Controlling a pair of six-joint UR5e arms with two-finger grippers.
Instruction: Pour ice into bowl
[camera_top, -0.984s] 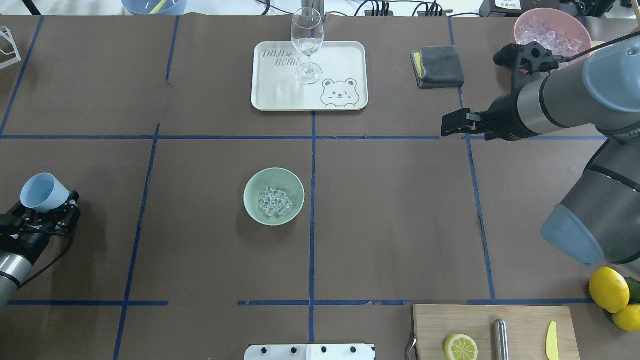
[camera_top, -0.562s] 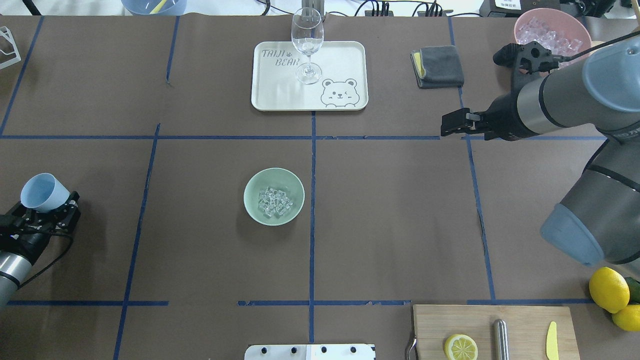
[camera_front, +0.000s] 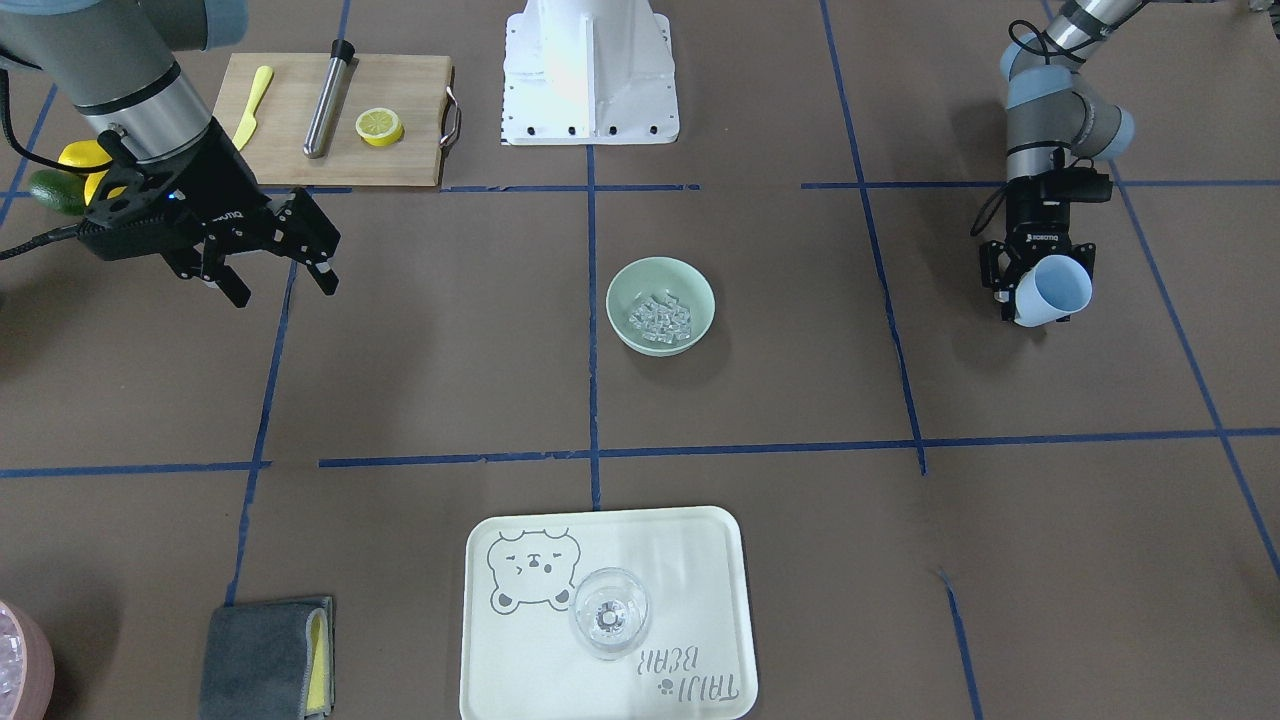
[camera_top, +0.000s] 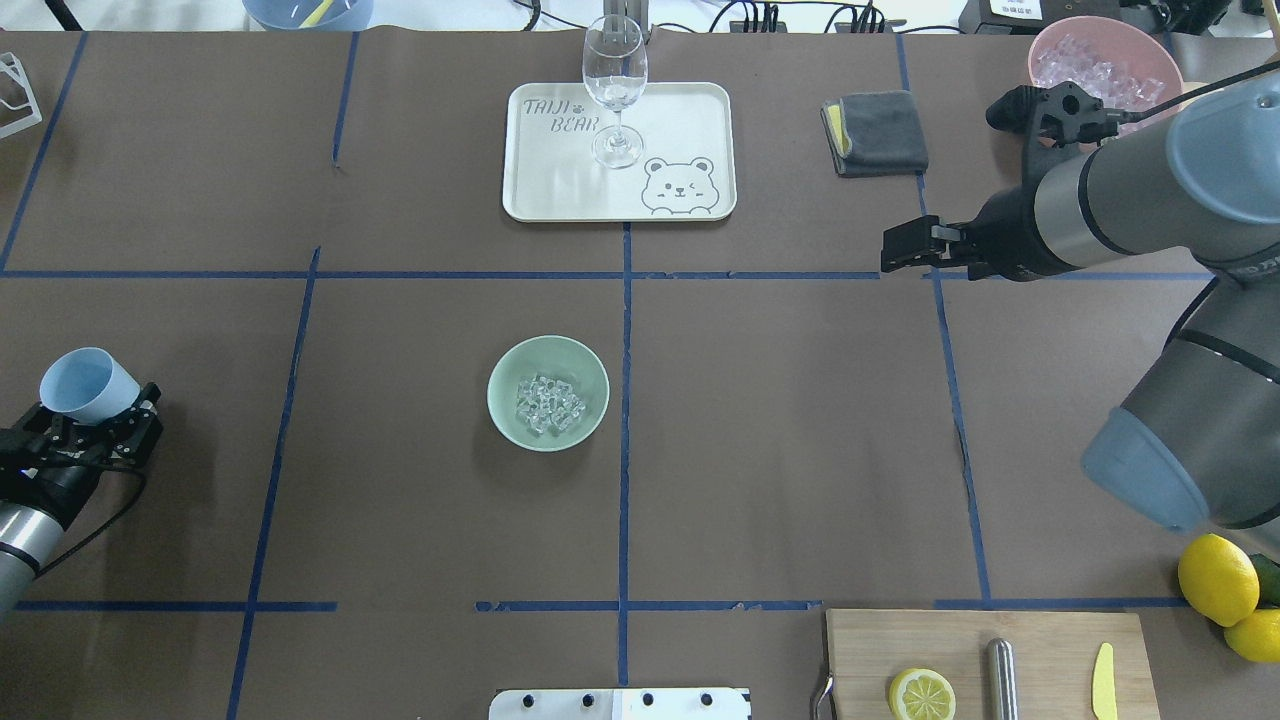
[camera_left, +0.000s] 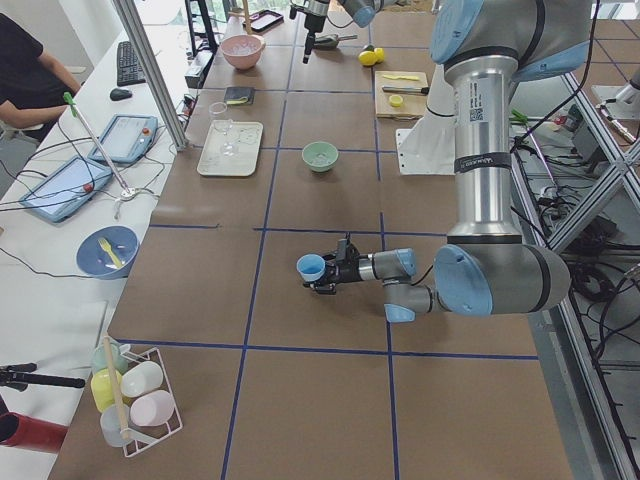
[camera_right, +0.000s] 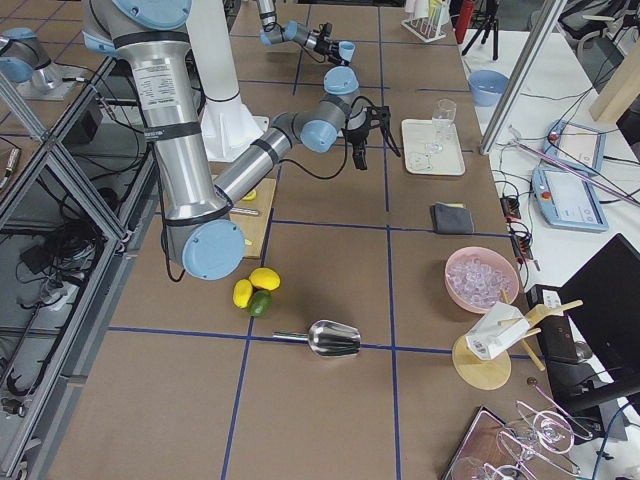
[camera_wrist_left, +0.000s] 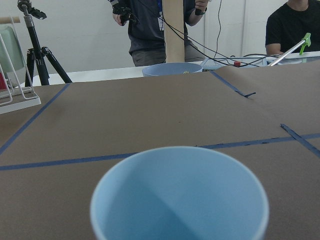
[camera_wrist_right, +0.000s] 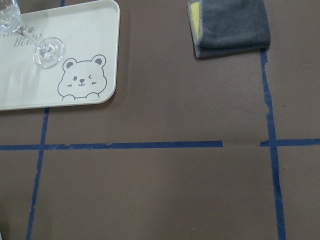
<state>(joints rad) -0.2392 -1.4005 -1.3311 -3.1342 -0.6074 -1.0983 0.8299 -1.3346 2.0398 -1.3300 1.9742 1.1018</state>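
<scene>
The bowl sits about mid-desk, just left of the centre line, with the ice piled in it. Straight behind it, at the far edge, there's a tray with a stemmed glass standing on it. Right of the tray lies a folded cloth, and further right, in the far corner, a tub with more cubes inside. Near right is a cutting board carrying a lemon half, a rod and a knife, left to right, with whole lemons just off its right end. Way out left, the left gripper has a cup in it. The right gripper hangs over the right half, between cloth and board.
</scene>
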